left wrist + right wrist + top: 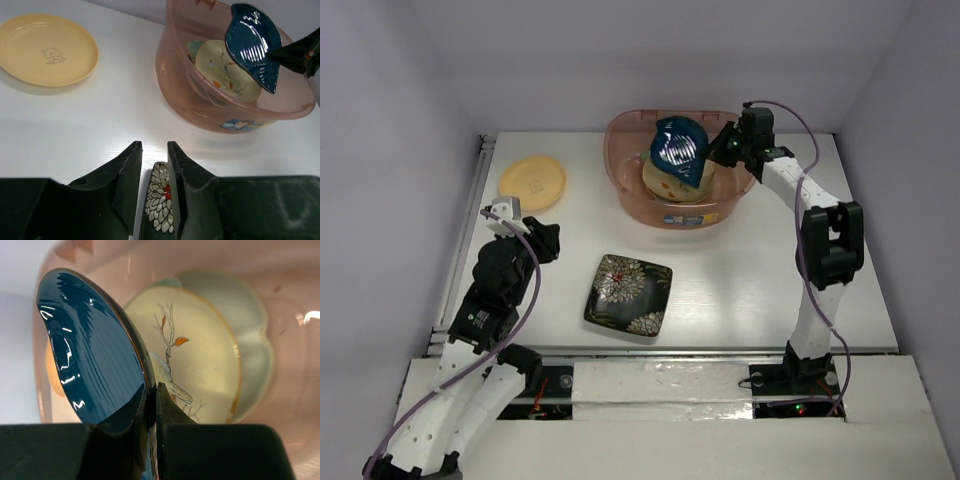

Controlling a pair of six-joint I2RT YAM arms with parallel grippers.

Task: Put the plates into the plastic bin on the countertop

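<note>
Left gripper (154,148) sits apart from plastic bin (176,82), fingers a bit apart, holding nothing. Right gripper (152,390) pinches blue leaf plate (90,350), tilted over bin, above cream plate (202,357).

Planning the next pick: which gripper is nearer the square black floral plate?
Left. The left gripper is just left of the black floral plate, empty. The right gripper is far off over the plastic bin, holding the blue leaf plate.
</note>
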